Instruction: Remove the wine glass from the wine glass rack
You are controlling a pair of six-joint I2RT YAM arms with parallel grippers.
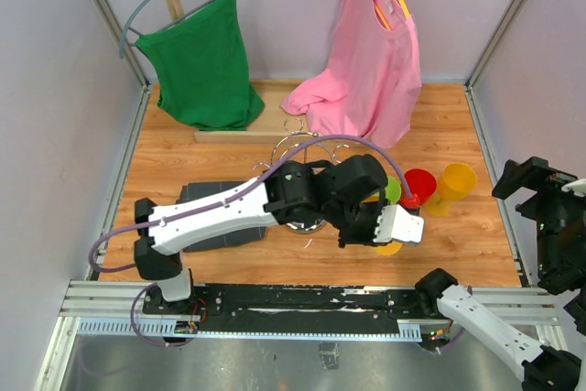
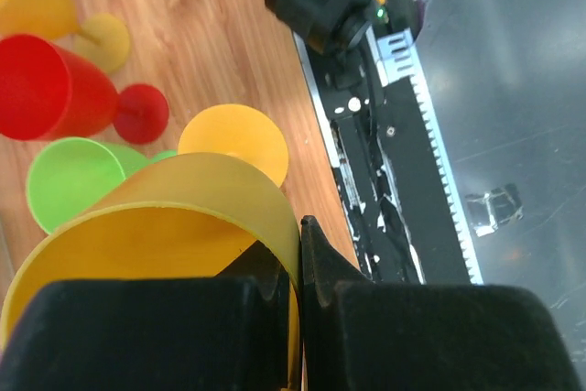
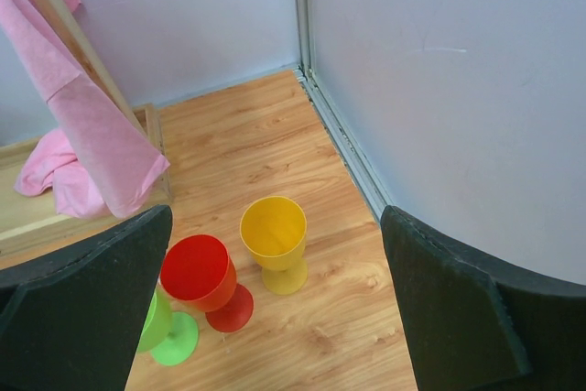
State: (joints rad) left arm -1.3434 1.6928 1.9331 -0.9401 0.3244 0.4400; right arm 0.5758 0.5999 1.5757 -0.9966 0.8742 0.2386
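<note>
My left gripper (image 2: 297,258) is shut on the rim of an orange-yellow wine glass (image 2: 174,226), one finger inside the bowl and one outside. Its round foot (image 2: 233,139) points away over the wood. From above, the left gripper (image 1: 400,226) holds this wine glass (image 1: 389,247) to the right of the chrome wine glass rack (image 1: 295,142), which the arm partly hides. My right gripper (image 3: 275,318) is open and empty, well back by the right wall.
Green (image 1: 393,190), red (image 1: 419,184) and yellow (image 1: 456,182) glasses stand in a row right of the rack. A green shirt (image 1: 203,61) and a pink shirt (image 1: 371,61) hang at the back. A dark grey flat block (image 1: 206,217) lies under the left arm.
</note>
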